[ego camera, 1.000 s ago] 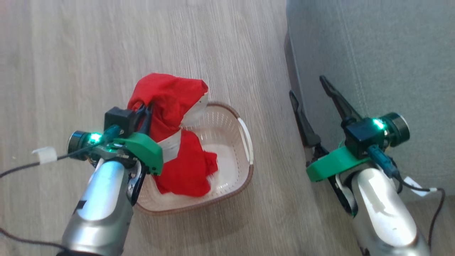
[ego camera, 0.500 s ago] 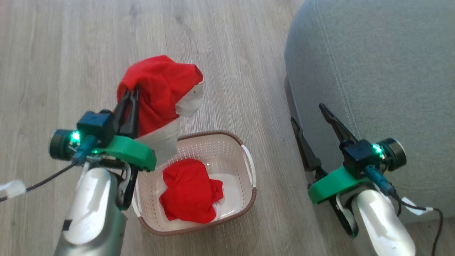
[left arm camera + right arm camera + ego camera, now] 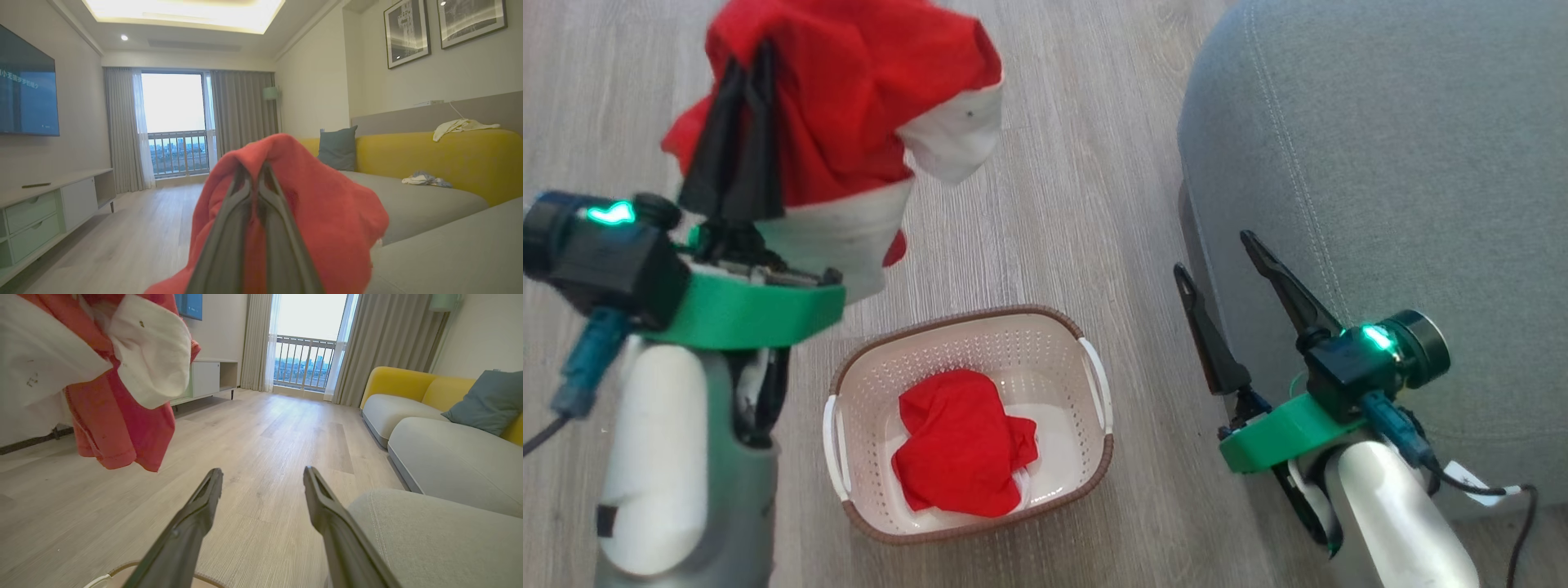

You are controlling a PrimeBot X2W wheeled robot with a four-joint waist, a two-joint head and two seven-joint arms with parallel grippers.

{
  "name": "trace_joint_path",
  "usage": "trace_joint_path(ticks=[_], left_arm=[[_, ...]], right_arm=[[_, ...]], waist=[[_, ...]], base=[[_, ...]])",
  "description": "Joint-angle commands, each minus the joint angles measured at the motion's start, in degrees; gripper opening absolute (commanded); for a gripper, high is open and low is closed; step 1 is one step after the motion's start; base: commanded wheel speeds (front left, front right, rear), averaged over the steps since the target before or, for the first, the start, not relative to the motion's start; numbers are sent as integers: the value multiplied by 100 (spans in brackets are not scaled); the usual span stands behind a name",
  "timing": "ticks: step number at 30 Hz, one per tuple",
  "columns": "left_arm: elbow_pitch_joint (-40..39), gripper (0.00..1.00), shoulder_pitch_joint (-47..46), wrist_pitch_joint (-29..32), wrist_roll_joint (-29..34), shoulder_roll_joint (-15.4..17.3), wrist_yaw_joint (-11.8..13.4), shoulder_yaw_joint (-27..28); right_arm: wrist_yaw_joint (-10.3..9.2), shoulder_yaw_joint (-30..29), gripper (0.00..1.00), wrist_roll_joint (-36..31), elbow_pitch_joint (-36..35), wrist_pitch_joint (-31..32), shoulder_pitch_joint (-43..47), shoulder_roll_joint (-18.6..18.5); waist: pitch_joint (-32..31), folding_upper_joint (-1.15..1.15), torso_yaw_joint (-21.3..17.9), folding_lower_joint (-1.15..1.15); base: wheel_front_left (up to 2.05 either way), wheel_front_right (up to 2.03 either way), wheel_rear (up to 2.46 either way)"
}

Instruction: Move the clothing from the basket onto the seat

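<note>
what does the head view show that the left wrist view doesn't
Head view: the basket on the floor with a red garment in it, and the open right gripper.
Left wrist view: a television, a balcony window, a yellow sofa back.
Both: the left gripper shut on the lifted red clothing, and the grey seat.

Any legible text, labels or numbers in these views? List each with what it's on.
Nothing legible.
TV screen: one line of pale characters, too blurred to read.
red clothing and basket: no print visible.
</note>
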Motion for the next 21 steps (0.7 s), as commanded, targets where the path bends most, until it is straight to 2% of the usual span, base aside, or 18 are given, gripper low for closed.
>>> trace_joint_path(ticks=[1, 7, 13, 21], left_arm=[[-326, 0, -351, -28, -3, 54, -32, 258], [-525, 0, -394, -28, 19, 38, -197, 224], [-432, 0, -301, -28, 111, 217, -377, -325], [-494, 0, -294, -28, 103, 565, -403, -1153]], right_arm=[[-1, 176, 100, 49, -273, -36, -5, -46], [-1, 463, 100, 164, -703, -36, -38, -189], [-1, 874, 100, 204, -1281, -36, -215, -510], [-1, 971, 100, -15, -1336, -36, -397, -713]], waist=[[0, 0, -6, 1], [-8, 0, -24, 1], [14, 0, -44, 1], [31, 0, -22, 1]], base=[[0, 0, 0], [0, 0, 0], [0, 0, 0], [0, 0, 0]])
